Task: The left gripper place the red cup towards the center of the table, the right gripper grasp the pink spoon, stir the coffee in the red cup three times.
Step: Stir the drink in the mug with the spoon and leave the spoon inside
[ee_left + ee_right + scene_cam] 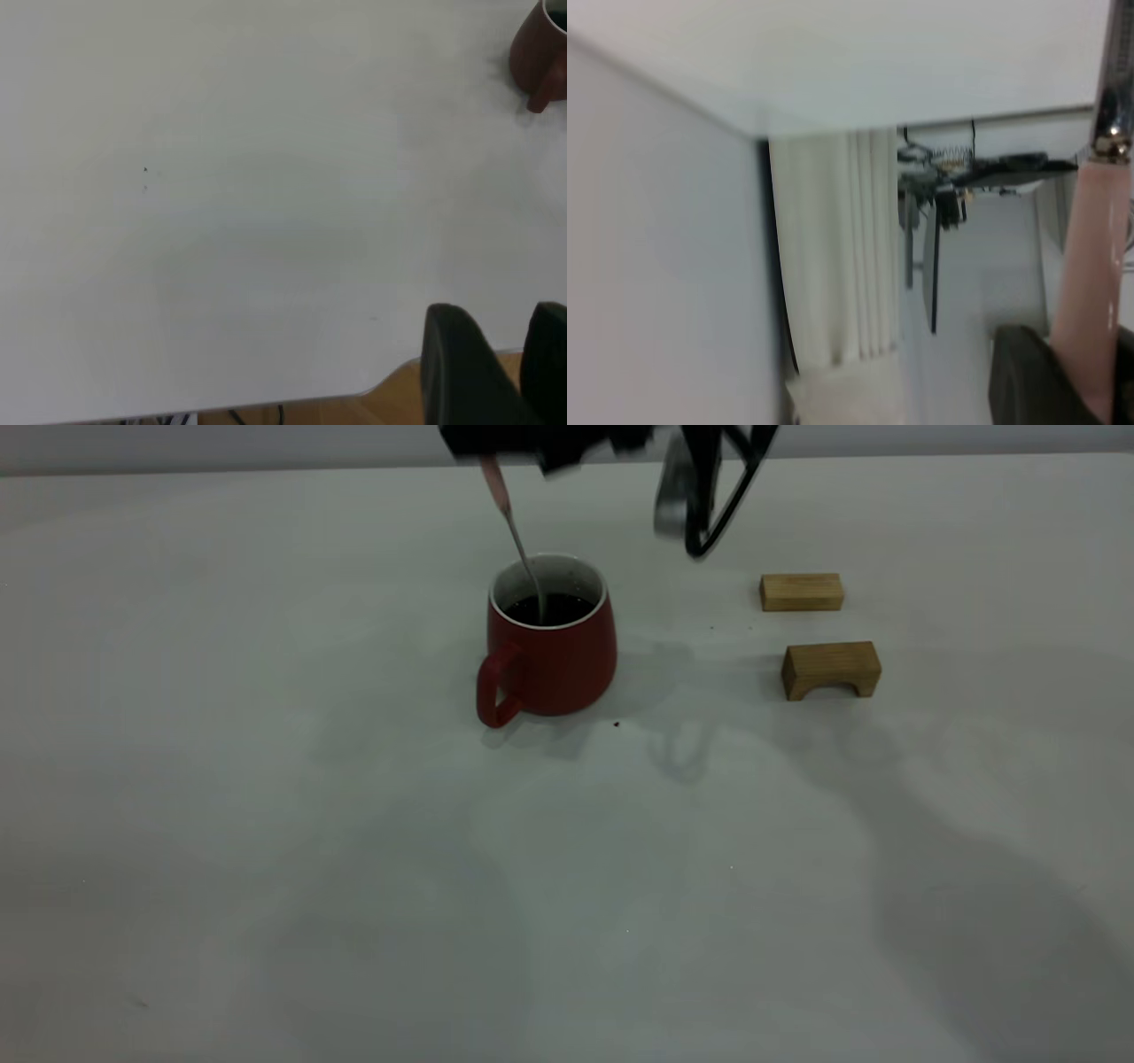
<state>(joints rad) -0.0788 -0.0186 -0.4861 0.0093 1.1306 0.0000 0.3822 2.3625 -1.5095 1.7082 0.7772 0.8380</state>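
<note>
centrally, the dark red ceramic cup [551,646] with a white rim stands upright on the plain off-white desk [266,824], loop handle toward the camera's left. the right end effector [496,456], at the exterior view's top edge, is clamped on the slim pink-handled metal spoon [514,527], whose bowl dips into the dark coffee [549,608]. two tan wooden blocks [801,592] [831,669] lie well right of the cup. wide bare desk lies around. the left end effector [505,367] hovers at the desk edge, fingers apart, far from the cup.

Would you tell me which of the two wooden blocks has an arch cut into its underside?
The nearer block, closest to the camera; the farther block behind it is a plain bar.
</note>
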